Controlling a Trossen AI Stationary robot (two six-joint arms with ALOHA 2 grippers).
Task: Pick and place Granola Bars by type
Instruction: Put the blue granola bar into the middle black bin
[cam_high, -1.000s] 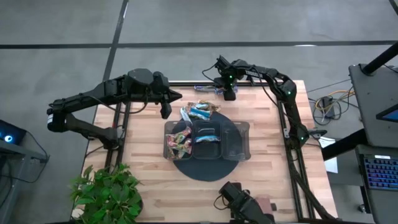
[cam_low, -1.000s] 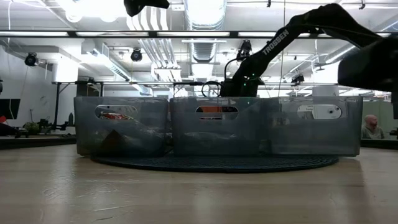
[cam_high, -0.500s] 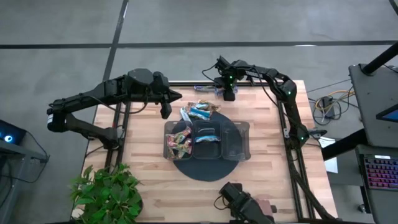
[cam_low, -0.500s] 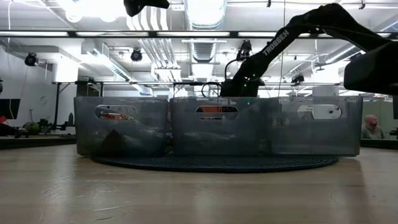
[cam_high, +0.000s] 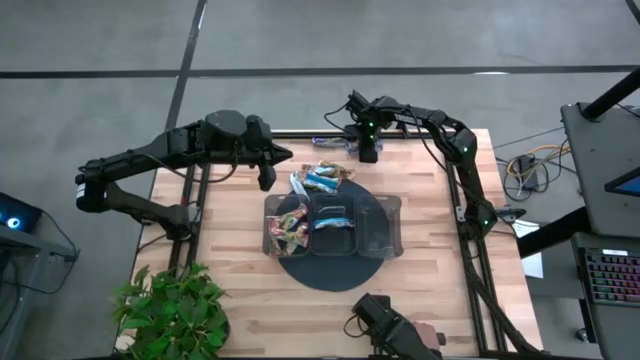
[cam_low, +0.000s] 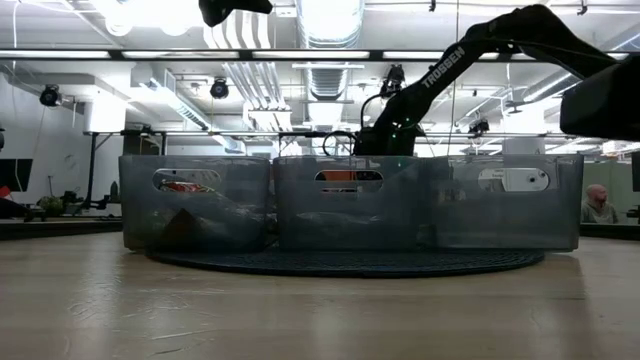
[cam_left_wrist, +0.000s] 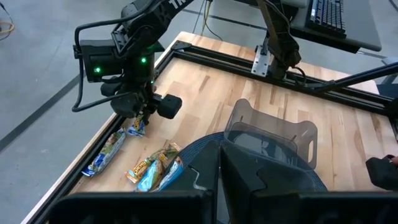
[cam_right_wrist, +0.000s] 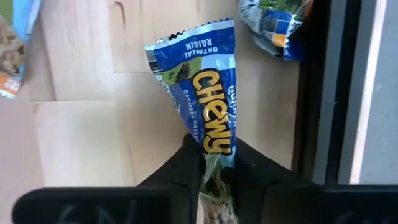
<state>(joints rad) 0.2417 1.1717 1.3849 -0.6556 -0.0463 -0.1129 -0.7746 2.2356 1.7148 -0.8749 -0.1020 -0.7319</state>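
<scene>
One blue oatmeal raisin granola bar (cam_right_wrist: 202, 93) lies on the wood beyond the three-compartment tray (cam_high: 385, 210), right gripper (cam_right_wrist: 212, 163) pinching its middle; left gripper (cam_high: 267, 180) shut, empty, nearby

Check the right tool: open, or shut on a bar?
Shut on a bar. In the right wrist view the right tool has both fingers pinching the middle of the blue oatmeal raisin granola bar lying on the wooden table.

From my station I see the wooden table (cam_high: 220, 270) carrying a dark round mat (cam_high: 330, 272) near its middle under what looks like a three-compartment tray (cam_high: 392, 228), with loose granola bars (cam_high: 322, 178) scattered toward the far edge and one blue bar (cam_right_wrist: 202, 87) beside the far rail.
</scene>
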